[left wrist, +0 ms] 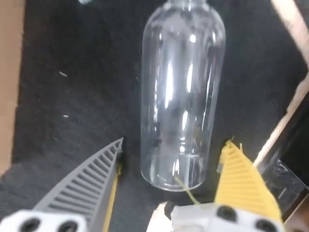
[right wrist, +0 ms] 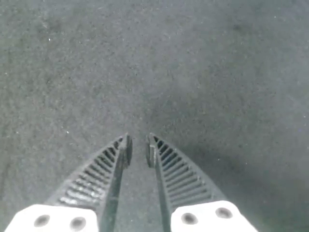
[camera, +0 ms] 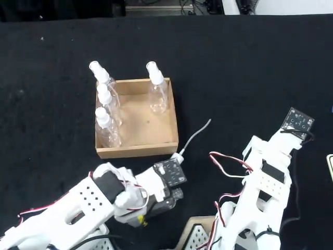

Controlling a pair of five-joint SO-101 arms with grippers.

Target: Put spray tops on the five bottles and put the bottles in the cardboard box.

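Left claw (left wrist: pixel 175 142): spread, flanking base of clear bottle (left wrist: pixel 181 82).
Right claw (right wrist: pixel 139 137): nearly pressed together, empty, over tabletop (right wrist: pixel 203 58).
Cardboard box (camera: pixel 138 151): holds four topped bottles (camera: pixel 107 112).

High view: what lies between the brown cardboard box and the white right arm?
In the high view, a white spray top with a thin tube lies on the black cloth there, close to the cardboard box's corner.

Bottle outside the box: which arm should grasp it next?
Left. The left gripper has the bottle between its open fingers, ready to close. The right gripper hangs over bare black mat with nothing between its fingers.
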